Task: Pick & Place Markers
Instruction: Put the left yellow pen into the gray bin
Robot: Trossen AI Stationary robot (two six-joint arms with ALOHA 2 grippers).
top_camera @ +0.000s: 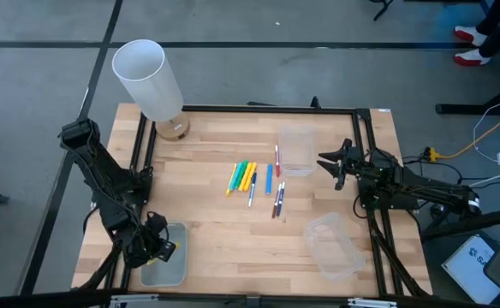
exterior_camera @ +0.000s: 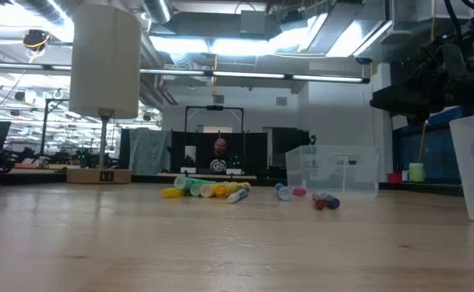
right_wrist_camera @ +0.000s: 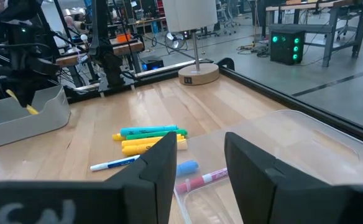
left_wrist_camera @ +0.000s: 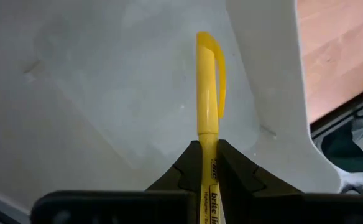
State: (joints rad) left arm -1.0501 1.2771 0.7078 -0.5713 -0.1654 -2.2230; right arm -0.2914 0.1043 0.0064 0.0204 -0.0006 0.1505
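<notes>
The yellow marker [left_wrist_camera: 207,118] is clamped between the fingers of the left gripper [top_camera: 158,249], capped end pointing away from the wrist and down into the tray [top_camera: 178,272] directly beneath. In the left wrist view the tray floor fills the space past the marker tip, and one tray wall rises just to the side; whether the tip touches the floor cannot be told.

Judged step: release into this tray.
- Keep the marker inside the walls before opening; the nearby wall could catch the clip.
- Open the fingers only enough to free the barrel, then lift straight up.
- A drop from height may let the marker bounce or roll out.

The other markers [top_camera: 252,179] lie loose mid-table, well apart from this gripper. The right gripper [top_camera: 336,164] waits beside a clear bin [top_camera: 297,139], fingers apart and empty.
</notes>
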